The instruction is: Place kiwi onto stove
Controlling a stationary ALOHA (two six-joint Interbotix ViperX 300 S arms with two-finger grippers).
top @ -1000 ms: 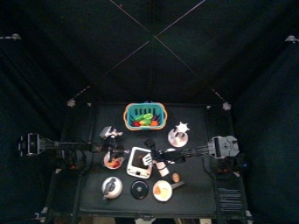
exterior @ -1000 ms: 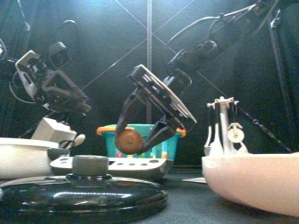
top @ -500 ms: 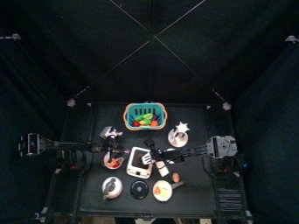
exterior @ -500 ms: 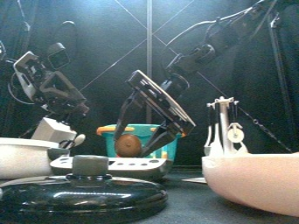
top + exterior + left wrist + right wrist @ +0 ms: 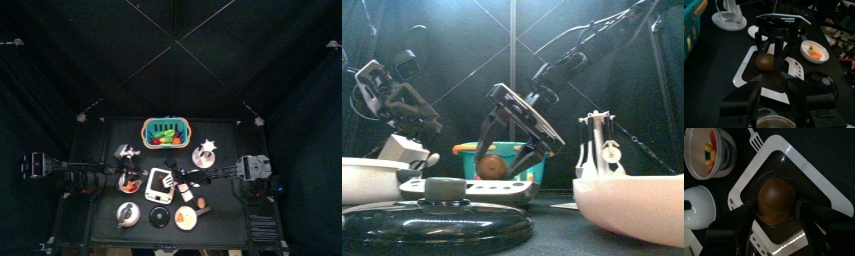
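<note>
The brown kiwi [image 5: 776, 202] hangs over the black top of the white stove [image 5: 811, 170]. My right gripper [image 5: 776, 209] is closed, one jaw on each side of the fruit, and holding it. In the front view the kiwi [image 5: 493, 167] hangs low over the stove [image 5: 469, 187], with the right gripper [image 5: 505, 155] closed on it. The left wrist view shows the kiwi [image 5: 765, 61] just beyond my left gripper [image 5: 769, 75], which is open and holds nothing. The left arm [image 5: 396, 95] hangs at the left.
A green basket [image 5: 164, 131] with food stands behind the stove. A bowl of food [image 5: 813, 50] and a white stand [image 5: 596, 140] are at the right. Near the front edge are a large white bowl [image 5: 629, 205] and a dark pot lid [image 5: 436, 215].
The kiwi has sunk a little, down towards the stove. The right jaws have stayed closed on it. The left arm has barely moved.
</note>
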